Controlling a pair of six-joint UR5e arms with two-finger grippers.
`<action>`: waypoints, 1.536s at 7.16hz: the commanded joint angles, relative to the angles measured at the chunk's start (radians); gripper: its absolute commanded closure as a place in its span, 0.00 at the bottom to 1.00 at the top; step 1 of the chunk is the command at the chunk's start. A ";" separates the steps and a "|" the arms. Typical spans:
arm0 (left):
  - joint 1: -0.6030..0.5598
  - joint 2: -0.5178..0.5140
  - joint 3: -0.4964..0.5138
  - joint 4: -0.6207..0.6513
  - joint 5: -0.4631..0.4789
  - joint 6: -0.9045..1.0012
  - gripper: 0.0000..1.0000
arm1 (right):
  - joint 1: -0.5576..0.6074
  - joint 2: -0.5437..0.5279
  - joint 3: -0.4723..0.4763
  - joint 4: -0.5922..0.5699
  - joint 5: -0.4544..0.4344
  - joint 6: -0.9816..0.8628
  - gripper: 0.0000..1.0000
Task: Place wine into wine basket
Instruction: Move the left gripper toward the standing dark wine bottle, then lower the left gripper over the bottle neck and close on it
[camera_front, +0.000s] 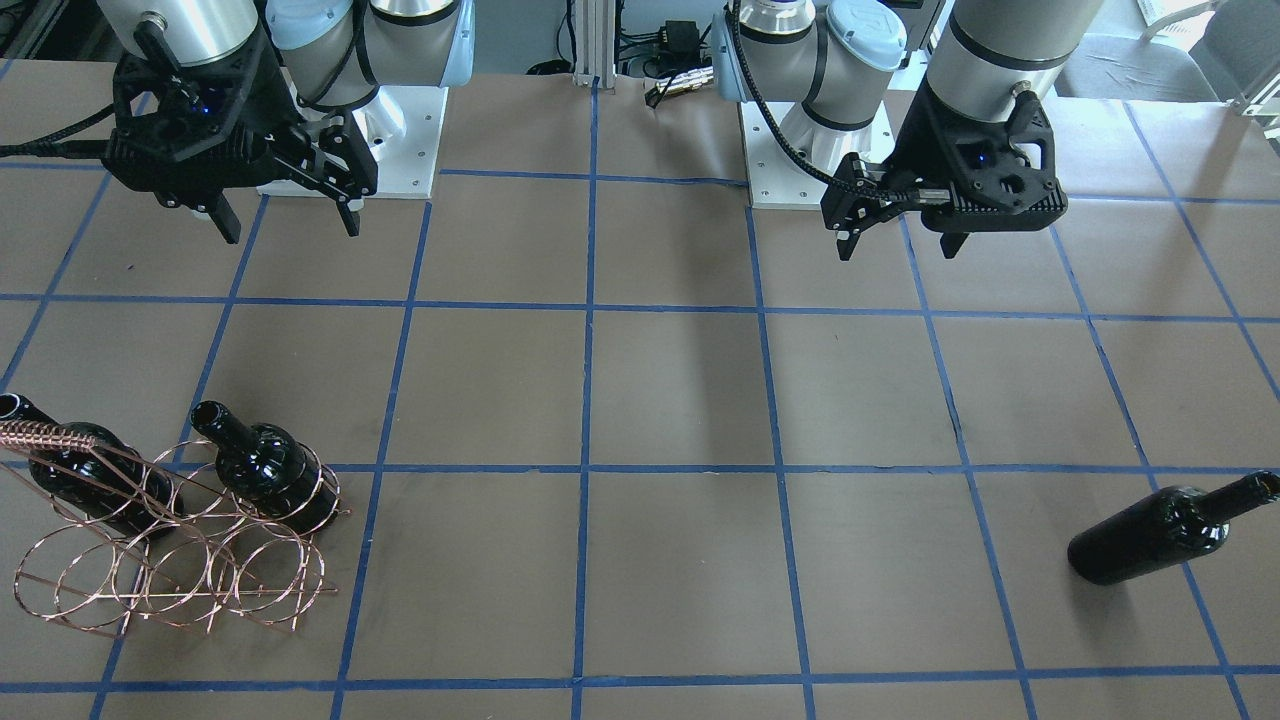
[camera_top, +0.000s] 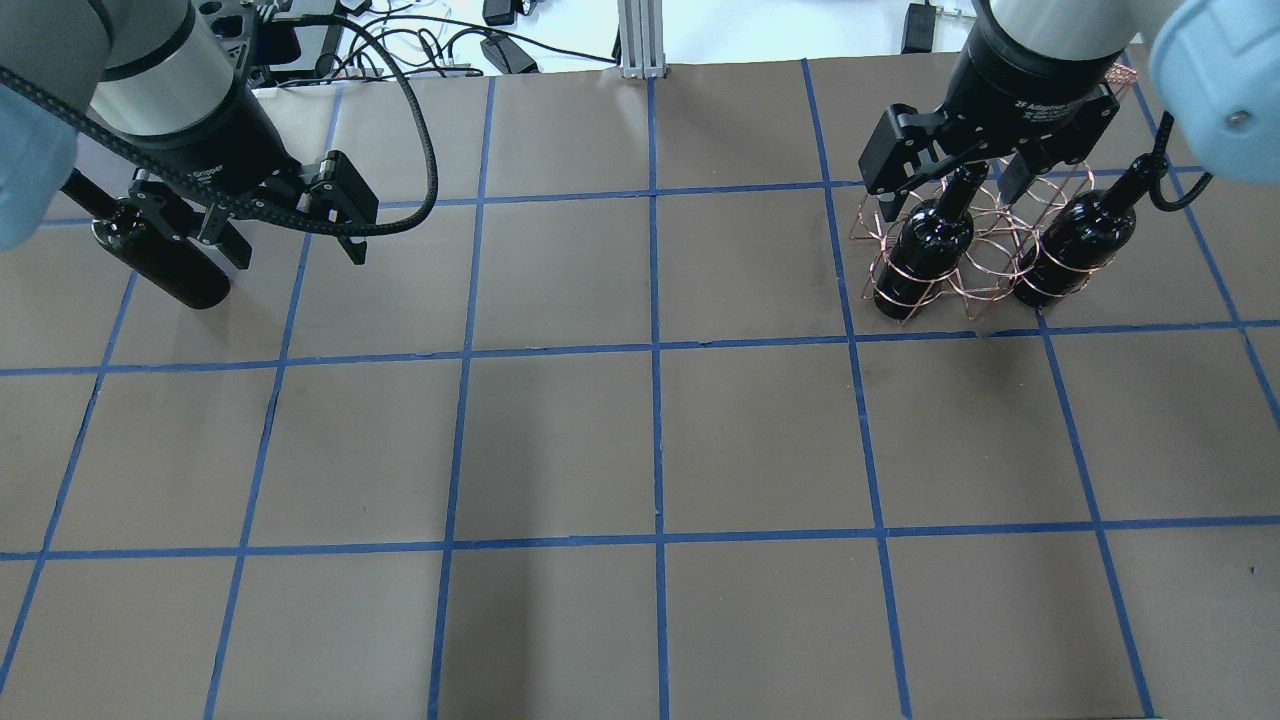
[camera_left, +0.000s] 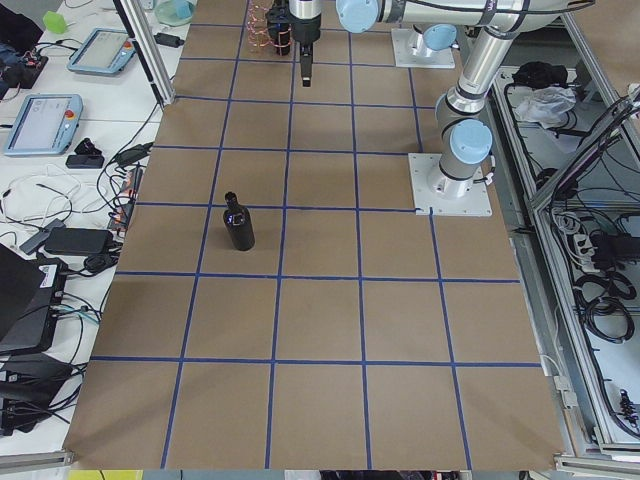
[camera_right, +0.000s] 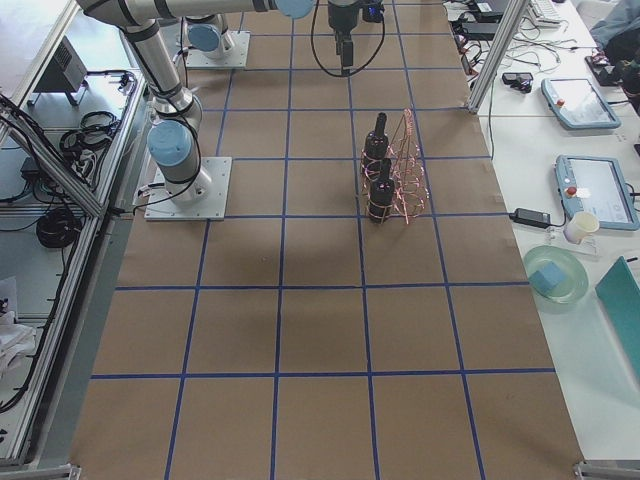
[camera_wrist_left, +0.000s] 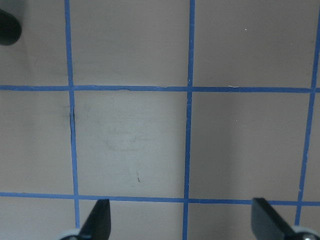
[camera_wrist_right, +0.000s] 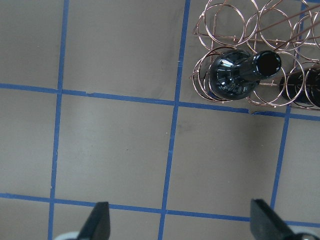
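Observation:
The copper wire wine basket (camera_front: 240, 575) stands on the table on my right side, also in the overhead view (camera_top: 985, 265). Two black wine bottles (camera_front: 262, 462) (camera_front: 85, 480) stand in its end rings; the other rings are empty. The third wine bottle (camera_front: 1150, 535) stands free on my left side, also in the overhead view (camera_top: 165, 262). My right gripper (camera_front: 292, 232) is open and empty, high above the table near the basket. My left gripper (camera_front: 898, 248) is open and empty, raised beside the free bottle (camera_wrist_left: 7, 27).
Brown table cover with a grid of blue tape lines (camera_front: 585, 470). The two arm bases (camera_front: 400, 140) (camera_front: 790, 150) are bolted at the robot's edge. The right wrist view looks down on both basket bottles (camera_wrist_right: 240, 75) and the basket rings (camera_wrist_right: 235, 20).

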 joint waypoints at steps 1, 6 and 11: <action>0.002 0.004 0.000 -0.007 0.008 0.014 0.00 | -0.003 0.000 0.006 -0.007 0.004 0.000 0.00; 0.208 -0.010 0.029 0.007 -0.007 0.161 0.00 | -0.003 0.000 0.008 -0.011 0.001 -0.001 0.00; 0.483 -0.190 0.176 0.088 -0.045 0.578 0.00 | -0.003 0.000 0.008 -0.016 -0.009 0.002 0.00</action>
